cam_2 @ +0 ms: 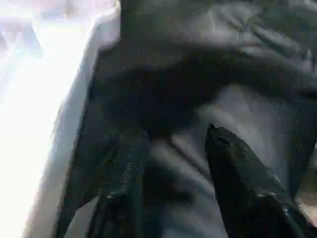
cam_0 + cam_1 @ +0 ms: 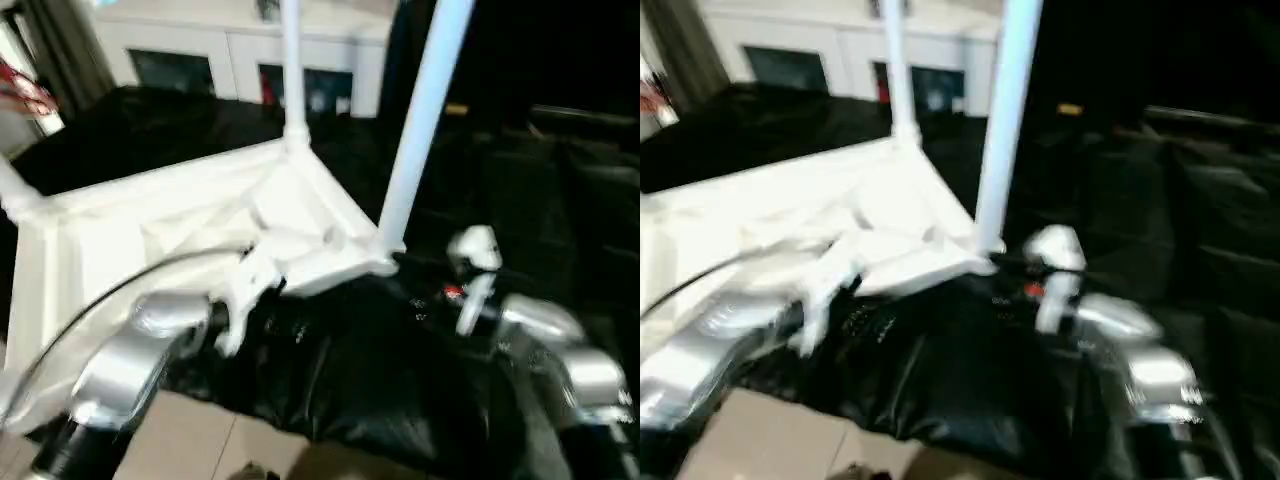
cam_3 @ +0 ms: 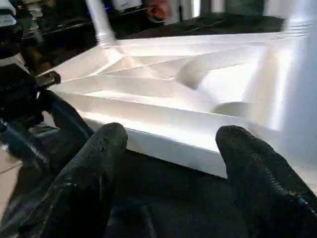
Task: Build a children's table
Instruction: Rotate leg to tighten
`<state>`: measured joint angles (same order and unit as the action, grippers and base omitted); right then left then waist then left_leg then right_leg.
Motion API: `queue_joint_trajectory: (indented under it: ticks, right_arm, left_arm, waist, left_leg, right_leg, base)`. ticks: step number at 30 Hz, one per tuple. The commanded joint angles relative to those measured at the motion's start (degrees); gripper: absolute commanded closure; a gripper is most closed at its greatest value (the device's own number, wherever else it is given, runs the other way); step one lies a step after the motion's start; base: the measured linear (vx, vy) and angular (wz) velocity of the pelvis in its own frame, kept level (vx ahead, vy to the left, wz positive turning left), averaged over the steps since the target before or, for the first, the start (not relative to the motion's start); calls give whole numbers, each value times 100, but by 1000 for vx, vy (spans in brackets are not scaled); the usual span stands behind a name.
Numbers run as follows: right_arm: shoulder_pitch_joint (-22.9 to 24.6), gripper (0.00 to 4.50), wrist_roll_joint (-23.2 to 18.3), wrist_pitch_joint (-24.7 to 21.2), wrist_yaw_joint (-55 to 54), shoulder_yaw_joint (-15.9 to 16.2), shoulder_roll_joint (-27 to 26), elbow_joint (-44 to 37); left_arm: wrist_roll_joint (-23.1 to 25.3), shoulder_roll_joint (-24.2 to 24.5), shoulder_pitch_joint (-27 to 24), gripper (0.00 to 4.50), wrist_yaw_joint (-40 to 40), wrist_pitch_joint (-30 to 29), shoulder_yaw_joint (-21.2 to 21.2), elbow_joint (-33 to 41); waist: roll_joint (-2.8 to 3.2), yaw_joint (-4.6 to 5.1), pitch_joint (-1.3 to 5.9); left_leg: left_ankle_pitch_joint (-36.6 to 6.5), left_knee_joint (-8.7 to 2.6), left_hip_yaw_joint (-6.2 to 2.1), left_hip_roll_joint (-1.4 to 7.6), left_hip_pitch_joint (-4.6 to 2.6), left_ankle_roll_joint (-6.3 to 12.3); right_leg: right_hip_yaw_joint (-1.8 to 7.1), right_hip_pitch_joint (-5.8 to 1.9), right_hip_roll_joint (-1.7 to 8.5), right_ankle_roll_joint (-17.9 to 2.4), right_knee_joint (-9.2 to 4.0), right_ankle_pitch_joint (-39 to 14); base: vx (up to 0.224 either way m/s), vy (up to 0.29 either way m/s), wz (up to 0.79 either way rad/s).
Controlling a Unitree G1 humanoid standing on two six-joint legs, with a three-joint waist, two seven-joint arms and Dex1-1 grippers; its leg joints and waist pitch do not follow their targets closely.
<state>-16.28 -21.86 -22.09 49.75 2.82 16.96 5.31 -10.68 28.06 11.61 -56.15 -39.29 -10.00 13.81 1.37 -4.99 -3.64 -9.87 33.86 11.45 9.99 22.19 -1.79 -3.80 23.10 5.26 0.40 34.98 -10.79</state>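
Note:
The children's table lies upside down on a black cover. Its white ribbed underside (image 2: pixel 180 230) faces up. Two white legs (image 2: pixel 425 110) (image 2: pixel 292 70) stand upright in the corner sockets on the right side. Part of a third leg (image 2: pixel 15 190) shows at the far left. In the left wrist view my left gripper (image 1: pixel 171 139) is open over the black cover, just beside the top's near rim (image 1: pixel 64 148), with nothing between its fingers. My right gripper (image 3: pixel 172 133) is open too, facing the top's rim (image 3: pixel 173 144) near the front right corner, with a small gap to it.
A white cabinet with glass doors (image 2: pixel 240 45) stands at the back. The black cover (image 2: pixel 350 370) drapes over the support and over dark furniture on the right. Beige floor tiles (image 2: pixel 190 440) show below the front edge. A black cable (image 2: pixel 100 290) arcs over my left forearm.

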Motion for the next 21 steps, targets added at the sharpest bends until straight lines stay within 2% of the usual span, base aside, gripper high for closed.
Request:
queue_joint_trajectory:
  ticks: [1,3,5,8,9,10,11,12,13,14,15,16,17,18,20,21]
  right_arm:
    - [-203,123,81,81,-215,85,-187,238]
    - [-473,123,202,255,-508,199,-598,717]
    - [-697,123,398,486,-758,297,-886,1148]
    - [-1096,123,638,865,-1178,326,-1298,1903]
    - [-1189,123,672,981,-1266,309,-1385,2078]
    - [-1290,123,690,1004,-1383,277,-1457,2238]
    - [-1505,123,742,1071,-1668,204,-1607,2578]
    - [-1579,123,774,1152,-1816,168,-1663,2701]
    - [-1642,123,802,1221,-1941,137,-1710,2806]
    - [-1925,123,975,1552,-2620,28,-1877,3304]
    - [-2048,123,1079,1718,-2976,-5,-1929,3529]
    - [-2112,123,1123,1804,-3173,-34,-1954,3645]
    - [-2211,123,1186,1925,-3461,-83,-1985,3831]
    - [-2333,123,1254,2055,-3817,-151,-2009,4059]
    - [-2466,123,1296,2177,-4205,-248,-2021,4296]
    - [-2568,123,1302,2279,-4413,-329,-2030,4487]
  left_arm:
    - [-108,218,-170,224,91,-493,222,525]
    - [-159,558,-521,207,148,-880,419,969]
    - [-195,722,-745,191,235,-1100,582,1205]
    - [-148,914,-953,167,330,-1287,708,1383]
    - [-141,934,-974,159,338,-1335,723,1409]
    - [-143,959,-984,147,348,-1394,723,1435]
    - [-136,1018,-1002,147,370,-1496,716,1486]
    - [-129,1033,-1012,132,382,-1514,715,1502]
    - [-123,1046,-1020,127,392,-1528,714,1516]
    - [-140,1064,-1065,122,487,-1607,751,1581]
    - [-124,1062,-1088,112,533,-1608,765,1601]
    - [-117,1062,-1099,112,553,-1612,772,1610]
    - [-122,1071,-1114,88,586,-1625,780,1631]
    - [-133,1086,-1126,81,628,-1644,786,1656]
    - [-133,1097,-1136,73,679,-1659,794,1680]
    - [-138,1110,-1142,61,723,-1678,799,1701]
  waist:
    - [-18,10,312]
    - [14,10,310]
    - [15,24,319]
    - [57,34,320]
    - [64,10,330]
    - [116,-26,324]
    - [115,-16,324]
    - [97,6,339]
    - [108,-10,345]
    - [137,6,347]
    - [125,18,358]
    - [119,23,356]
    - [127,15,359]
    - [96,28,366]
    - [112,27,375]
    - [95,18,382]
  left_leg:
    - [-2104,-520,-225,339,-135,-147]
    - [-2211,-530,-236,340,-165,-240]
    - [-2272,-529,-237,336,-171,-329]
    - [-2356,-532,-232,326,-187,-394]
    - [-2350,-532,-222,327,-223,-419]
    - [-2418,-532,-208,334,-272,-465]
    - [-2448,-533,-202,332,-269,-506]
    - [-2394,-551,-227,311,-212,-520]
    - [-2347,-549,-220,321,-215,-536]
    - [-2313,-548,-219,316,-202,-580]
    - [-2284,-549,-224,294,-190,-579]
    - [-2252,-533,-209,290,-198,-572]
    - [-2227,-529,-205,296,-205,-580]
    - [-2187,-518,-196,281,-203,-563]
    - [-2096,-511,-197,276,-189,-549]
    - [-2069,-503,-184,276,-199,-511]
  right_leg:
    - [273,-136,357,-978,-536,-2555]
    - [283,-100,356,-991,-530,-2506]
    - [280,-88,350,-1012,-498,-2440]
    - [295,-66,351,-1086,-484,-2294]
    - [295,-63,331,-1066,-489,-2216]
    - [309,-24,309,-1062,-490,-2076]
    - [316,-15,305,-1095,-475,-1994]
    - [296,-97,296,-1127,-431,-1842]
    - [300,-83,307,-1112,-430,-1775]
    - [302,-80,315,-1130,-411,-1656]
    - [285,-121,306,-1138,-403,-1624]
    - [294,-105,302,-1123,-406,-1568]
    - [298,-97,308,-1117,-402,-1546]
    - [297,-105,294,-1106,-394,-1502]
    - [292,-116,292,-1087,-371,-1399]
    - [291,-121,281,-1065,-373,-1298]
  base:
    - [0,0,0]
    - [0,0,0]
    - [0,0,0]
    - [0,0,0]
    - [0,0,0]
    - [0,0,0]
    - [0,0,0]
    - [0,0,0]
    - [0,0,0]
    - [0,0,0]
    - [0,0,0]
    - [0,0,0]
    - [0,0,0]
    - [0,0,0]
    - [0,0,0]
    - [0,0,0]
